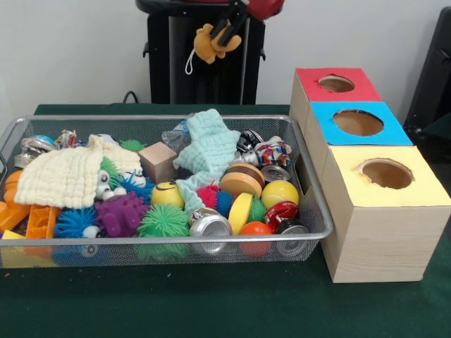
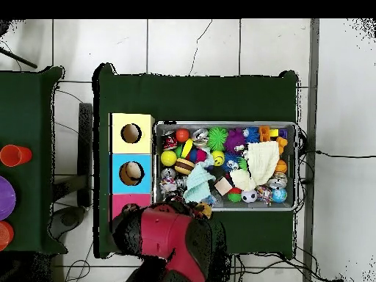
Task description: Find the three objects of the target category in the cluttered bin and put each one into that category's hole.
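gripper (image 1: 224, 34): closed around small orange plush toy (image 1: 208, 44), raised above the bin's (image 1: 169, 121) far rim
toy: soft, light, squashes easily; white loop dangles, could snag
hold: pinch across the body, not the loop
boxes (image 1: 386, 211): holes open, beside bin

From where I sit this reads as a robotics lab or test room, not a home: a table (image 2: 264, 95) draped in dark green cloth stands on a pale tiled floor (image 2: 191, 44) with cables (image 2: 73, 95) trailing across it, against a plain white wall (image 1: 70, 49). At 9 o'clock in the overhead view I see a second green table (image 2: 26, 147) with plastic cups (image 2: 13, 155). A wire mesh bin (image 1: 310, 204) of assorted toys and three colour-topped wooden boxes (image 1: 380, 239) with holes look like an experiment's setup.
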Controlling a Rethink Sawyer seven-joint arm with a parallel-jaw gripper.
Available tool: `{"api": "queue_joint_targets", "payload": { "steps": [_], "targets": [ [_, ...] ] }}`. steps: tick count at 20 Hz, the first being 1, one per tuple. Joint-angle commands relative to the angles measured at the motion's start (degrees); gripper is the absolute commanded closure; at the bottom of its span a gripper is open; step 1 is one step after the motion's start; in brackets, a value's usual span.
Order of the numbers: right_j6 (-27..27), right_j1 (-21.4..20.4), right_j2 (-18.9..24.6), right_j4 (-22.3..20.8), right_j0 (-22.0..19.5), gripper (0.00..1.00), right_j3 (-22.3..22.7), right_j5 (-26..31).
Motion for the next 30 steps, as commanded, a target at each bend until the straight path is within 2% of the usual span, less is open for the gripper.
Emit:
{"api": "queue_joint_targets", "payload": {
  "steps": [1,6,10,20,30],
  "targets": [
    [8.8,1.6,0.5,0.1,2.1,1.00,-4.1,7.4],
    [11.1,3.8,-0.3,0.7,4.3,1.00,-5.4,6.7],
    [12.5,5.7,-0.4,2.5,5.8,1.00,-7.7,9.4],
    [17.6,8.9,0.9,9.2,8.8,1.00,-9.0,6.0],
    [19.9,10.5,0.9,16.8,11.4,1.00,-11.2,7.4]
  ]
}}
